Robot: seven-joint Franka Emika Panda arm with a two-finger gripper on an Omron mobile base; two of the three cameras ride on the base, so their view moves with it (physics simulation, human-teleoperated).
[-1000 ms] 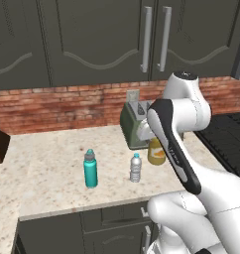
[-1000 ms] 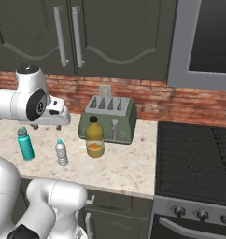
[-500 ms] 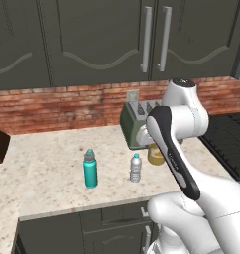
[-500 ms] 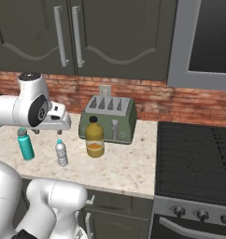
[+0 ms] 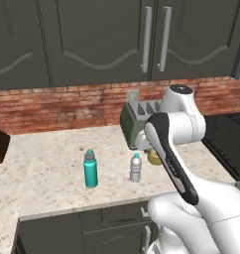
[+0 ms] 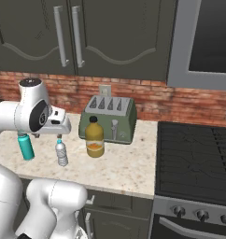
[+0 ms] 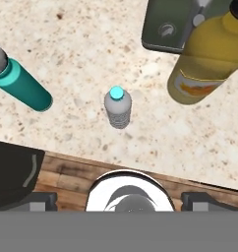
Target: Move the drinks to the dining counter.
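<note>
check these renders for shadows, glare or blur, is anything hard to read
Left base view: flat, even light, sharp; the white arm hides most of the yellow-orange juice bottle with black cap. Right base view: soft shadows under the green toaster, no glare. Hand view: steep top-down perspective splays the teal bottle with grey cap outward around the small clear water bottle with blue cap; nothing blurred.

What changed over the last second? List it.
The gripper has swung down toward the counter, now hanging open above the water bottle. Nothing was grasped or released. The teal bottle, juice bottle and toaster stayed put.
</note>
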